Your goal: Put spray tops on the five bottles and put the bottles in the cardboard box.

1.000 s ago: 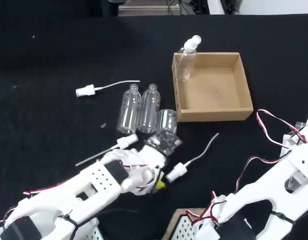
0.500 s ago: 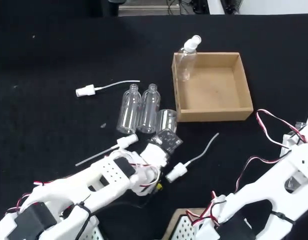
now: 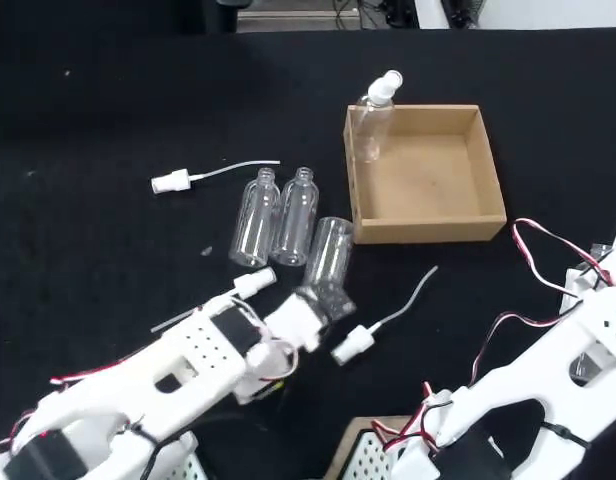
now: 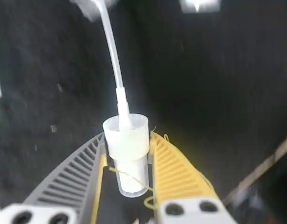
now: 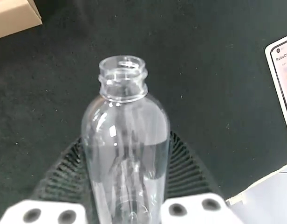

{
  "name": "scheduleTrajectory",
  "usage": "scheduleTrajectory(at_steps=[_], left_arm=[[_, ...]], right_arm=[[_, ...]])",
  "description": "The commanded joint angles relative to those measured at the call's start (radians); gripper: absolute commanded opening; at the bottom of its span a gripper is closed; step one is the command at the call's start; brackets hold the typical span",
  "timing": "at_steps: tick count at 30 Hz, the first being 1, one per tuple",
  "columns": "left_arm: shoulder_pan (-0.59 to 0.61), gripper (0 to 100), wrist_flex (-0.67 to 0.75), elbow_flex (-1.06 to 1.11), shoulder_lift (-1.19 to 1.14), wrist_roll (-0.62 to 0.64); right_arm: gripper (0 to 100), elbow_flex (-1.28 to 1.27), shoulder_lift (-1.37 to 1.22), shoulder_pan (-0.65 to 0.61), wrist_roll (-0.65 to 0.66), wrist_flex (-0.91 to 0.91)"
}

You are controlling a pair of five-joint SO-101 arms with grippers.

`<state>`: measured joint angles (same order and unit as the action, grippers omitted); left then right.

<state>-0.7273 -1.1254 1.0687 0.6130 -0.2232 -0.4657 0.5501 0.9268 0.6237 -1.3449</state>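
L pincer shut tight on spray top, dip tube pointing away from it. R pincer clamped round clear bottle, neck open, no top. Cardboard box at 1 o'clock on table, capped bottle in its 11 o'clock corner. 3 bare bottles lie at box's 8 o'clock.

Robotics laboratory bench. Indicators: black cloth-covered worktop; white plastic robot arms with exposed red-and-white wiring at the worktop's near edge; loose dark cables beyond its far edge.
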Motion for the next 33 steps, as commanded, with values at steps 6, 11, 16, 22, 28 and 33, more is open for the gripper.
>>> scheduleTrajectory(at_steps=[6, 11, 16, 22, 28, 33], left_arm=[[0.274, 3, -0.416, -0.157, 0.321, -0.371], [0.486, 3, -0.557, -0.209, 0.437, -0.732], [0.782, 3, -0.552, -0.191, 0.443, -1.062], [1.013, 3, -0.416, -0.193, 0.367, -1.201], [1.184, 3, -0.052, -0.157, 0.092, -1.146], [1.194, 3, 0.055, -0.257, -0.149, -1.045]], right_arm=[[1.1, 0.065, 0.001, 0.008, 0.005, 0.017], [1.1, 0.067, 0.001, 0.006, 0.0, 0.017], [1.1, 0.067, 0.002, 0.008, 0.002, 0.017], [1.1, 0.067, 0.002, -0.012, 0.0, 0.014], [1.1, 0.077, 0.033, -0.066, 0.0, -0.077], [1.1, 0.068, 0.151, -0.152, -0.081, -0.129]])
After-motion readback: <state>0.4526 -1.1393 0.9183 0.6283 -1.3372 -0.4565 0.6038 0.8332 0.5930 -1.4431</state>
